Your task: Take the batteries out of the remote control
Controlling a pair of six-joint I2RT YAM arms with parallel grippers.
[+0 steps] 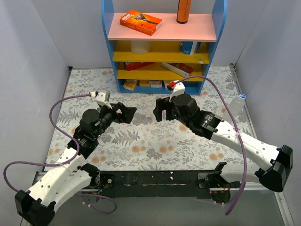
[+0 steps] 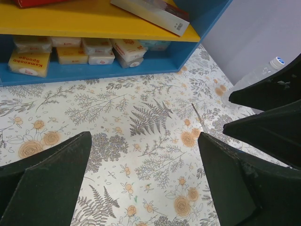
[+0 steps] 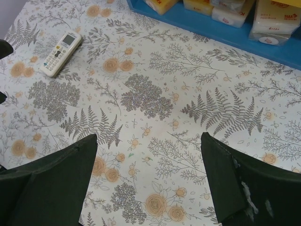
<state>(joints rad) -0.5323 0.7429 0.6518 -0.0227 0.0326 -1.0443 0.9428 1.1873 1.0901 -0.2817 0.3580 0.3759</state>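
The main hazard is that the remote control lies buttons-up, out to the left of the blue shelf unit and well apart from its base. Its battery recess is therefore probably underneath. A pinch across the slim body could skid it along the sheet or flip it badly, and loosened batteries, none of which show in any view, might roll in under the shelf. Both arms start empty: the left jaws are spread wide with nothing between them, and the right jaws gape just as wide and bare, above the worktop in front of the shelf. The two sets face each other closely there, so a reach for the remote risks a knock between them. The worktop wears a busy fern-and-orange-flower print and lies flat. Plain grey walls close it in, and a clear bottle sits to the right of the shelf.
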